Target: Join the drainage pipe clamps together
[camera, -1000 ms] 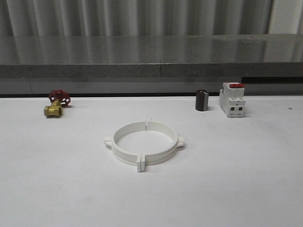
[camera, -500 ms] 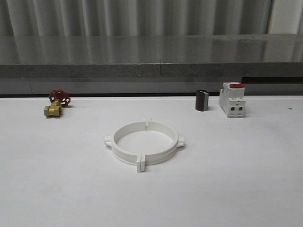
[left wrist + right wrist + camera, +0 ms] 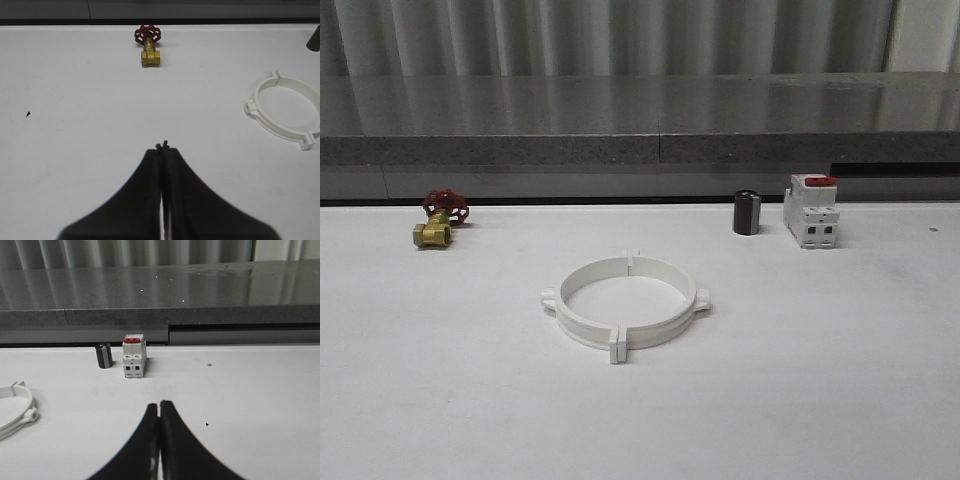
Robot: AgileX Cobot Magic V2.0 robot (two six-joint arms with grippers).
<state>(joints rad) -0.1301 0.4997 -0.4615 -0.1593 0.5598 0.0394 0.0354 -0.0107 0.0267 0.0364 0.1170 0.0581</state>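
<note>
The two white drainage pipe clamps [image 3: 624,303] lie on the white table as one closed ring, their end lugs meeting at the near and far sides and a small tab sticking out on each side. The ring [image 3: 286,112] also appears in the left wrist view, and an arc of it [image 3: 17,407] in the right wrist view. My left gripper [image 3: 162,147] is shut and holds nothing, well away from the ring over bare table. My right gripper [image 3: 159,403] is shut too, empty, and off to the ring's right.
A brass valve with a red handwheel [image 3: 440,221] sits at the back left. A small dark cylinder [image 3: 747,212] and a white breaker block with a red top [image 3: 810,211] stand at the back right. A grey ledge [image 3: 640,150] runs behind the table.
</note>
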